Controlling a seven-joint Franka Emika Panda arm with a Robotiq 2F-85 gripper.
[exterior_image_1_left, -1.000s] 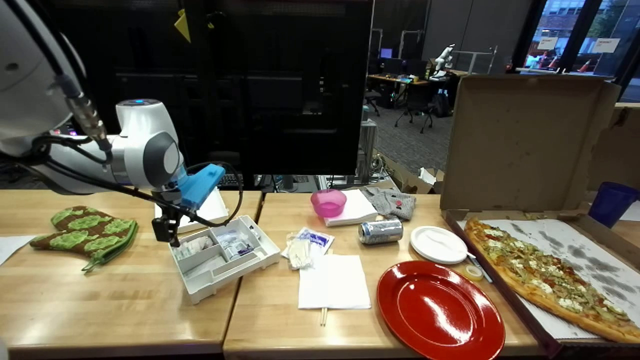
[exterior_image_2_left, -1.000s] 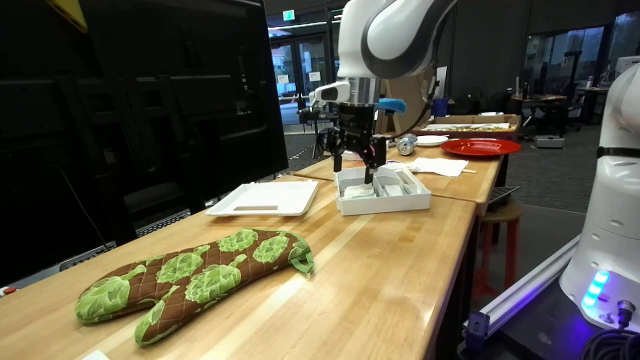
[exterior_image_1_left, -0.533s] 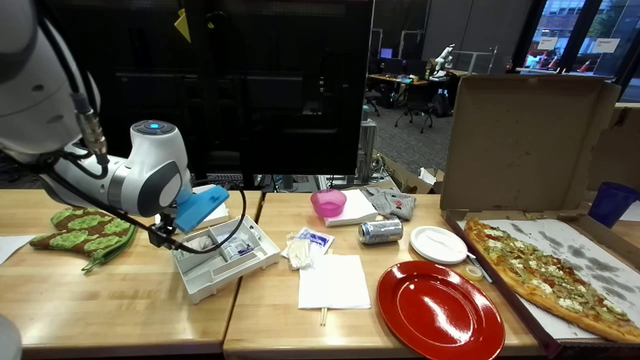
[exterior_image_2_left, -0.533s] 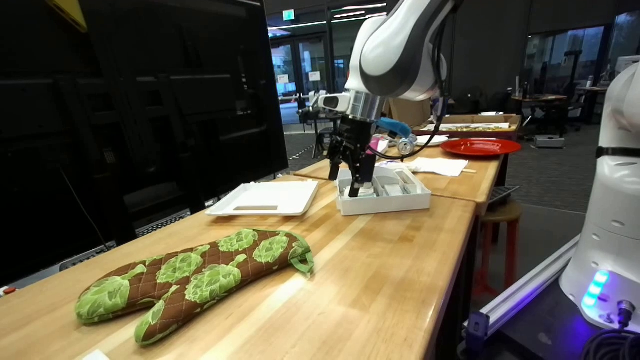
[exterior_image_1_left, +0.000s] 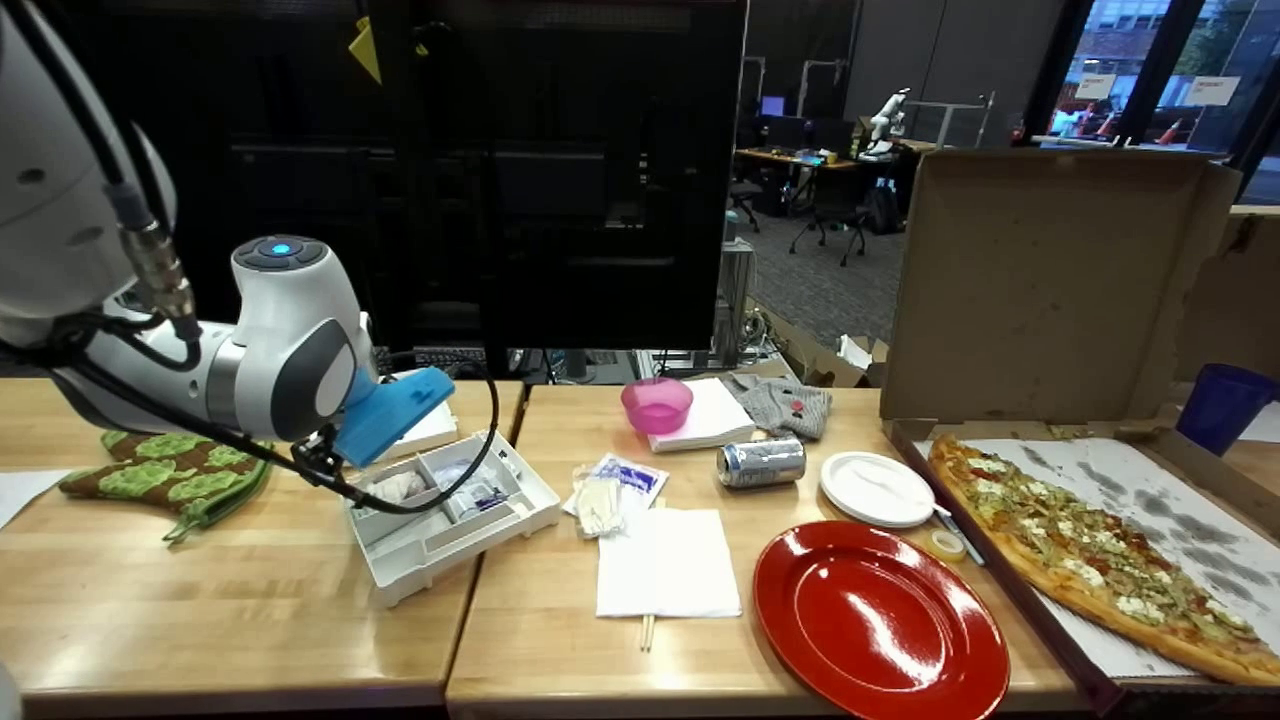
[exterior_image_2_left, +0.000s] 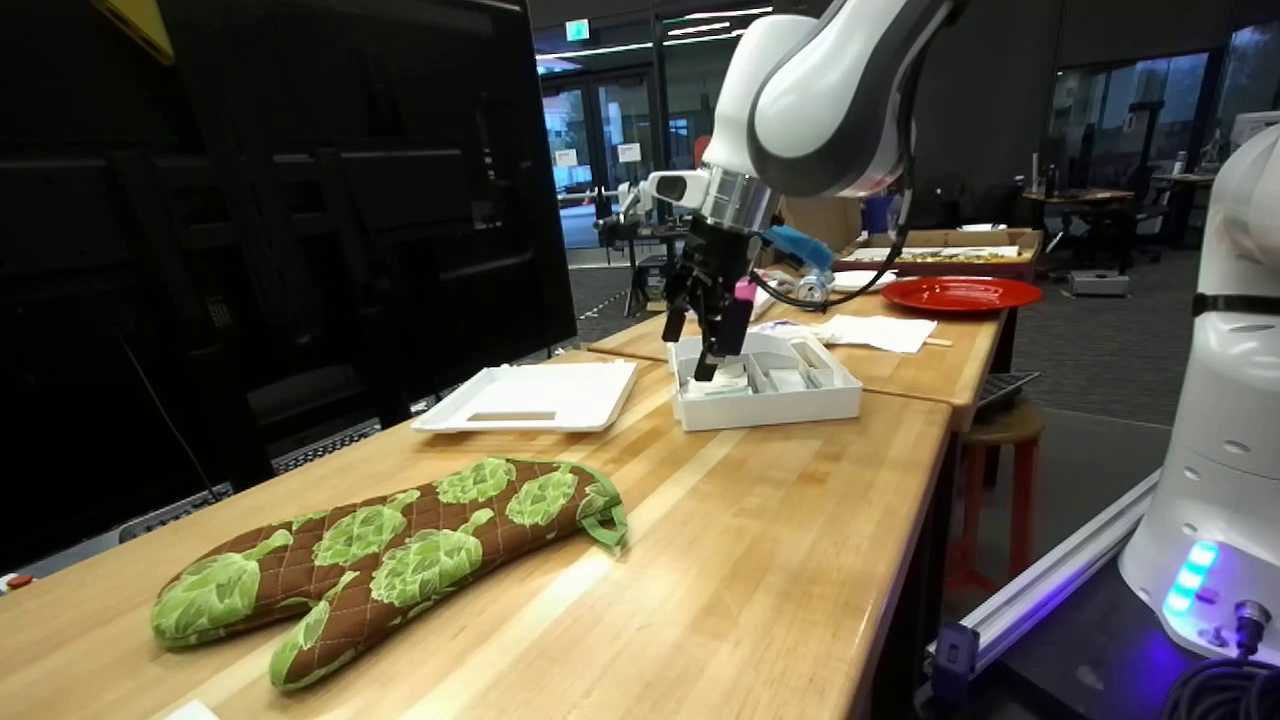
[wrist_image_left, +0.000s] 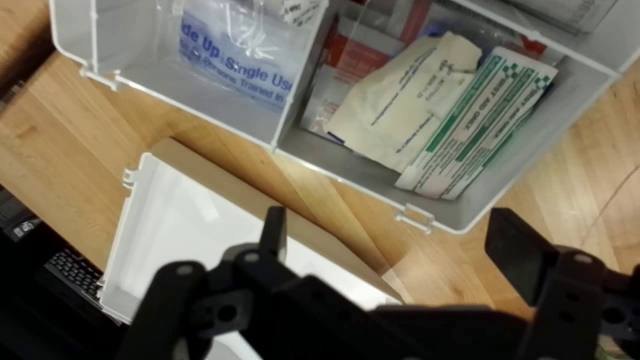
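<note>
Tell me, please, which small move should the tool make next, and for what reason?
Perhaps shift the tool sideways toward the green-and-white packets before lowering it: it stands open with nothing held, and in the wrist view those packets lie beyond its fingertips, inside the white box.

The white divided box (exterior_image_2_left: 770, 408) sits open on the wooden table (exterior_image_2_left: 720, 560), packets (wrist_image_left: 425, 112) inside.

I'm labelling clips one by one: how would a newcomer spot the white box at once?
Start at the wooden table in an exterior view and find the robot's open gripper above it. Right by the gripper sits the white box, next to a shallow white lid. In the wrist view, its inner dividers and packets set it apart from the lid.
</note>
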